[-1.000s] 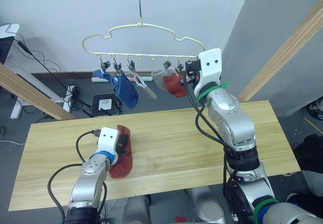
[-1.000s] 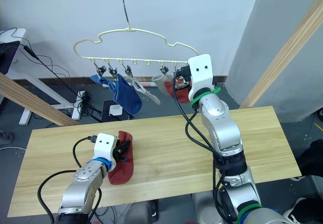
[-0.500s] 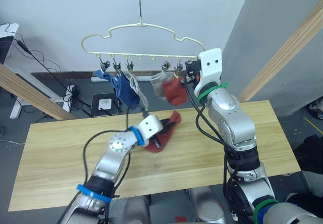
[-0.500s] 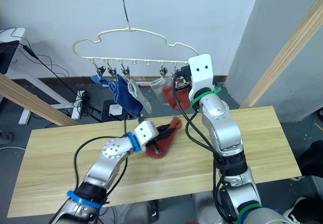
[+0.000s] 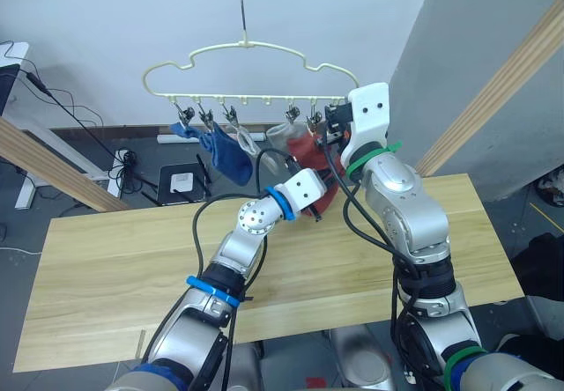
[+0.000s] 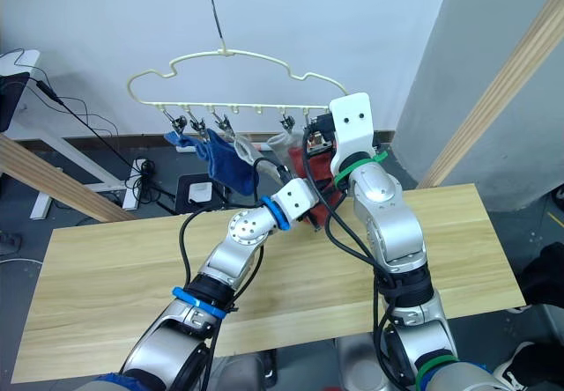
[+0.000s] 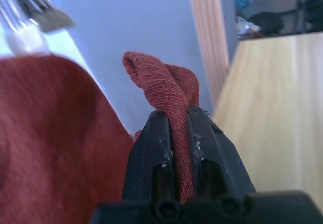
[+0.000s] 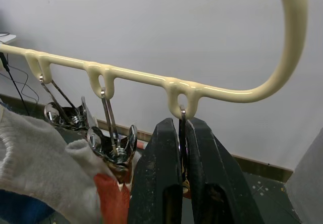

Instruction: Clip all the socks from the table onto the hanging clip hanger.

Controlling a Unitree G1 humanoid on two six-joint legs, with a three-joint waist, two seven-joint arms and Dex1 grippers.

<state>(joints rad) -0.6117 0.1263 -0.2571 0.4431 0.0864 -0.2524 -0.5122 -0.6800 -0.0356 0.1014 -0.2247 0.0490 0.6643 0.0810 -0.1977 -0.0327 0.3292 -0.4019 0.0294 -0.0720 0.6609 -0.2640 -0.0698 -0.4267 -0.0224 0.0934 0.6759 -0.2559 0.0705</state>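
Your left gripper (image 7: 174, 128) is pinched tight on a rust-red knit sock (image 7: 166, 90), folded cuff poking up between the black fingers (image 7: 151, 148). In the head views that arm reaches up over the long light wooden plank table (image 5: 115, 259), the left gripper just under the right end of the cream-yellow wavy clip hanger (image 5: 247, 56), close beside your right gripper (image 8: 182, 148).

Right gripper is clamped on the silver metal clip (image 8: 182, 133) at the last loop of the hanger's bottom bar, both fingers pressed flat against the clip's sides. Can't tell whether that clip's mouth is squeezed open.

Already hanging along the bar: a blue sock (image 5: 227, 153) toward the left end, with a scrap of blue (image 5: 179, 130) on the clip before it; a light grey sock (image 5: 248, 147) next; another grey sock (image 5: 282, 134) and a second rust-red sock (image 5: 306, 149) near the right end, the red one touching the held sock in the left wrist view.

A thick square-edged wooden beam (image 5: 502, 83) slants up on the right, another (image 5: 53, 166) on the left.
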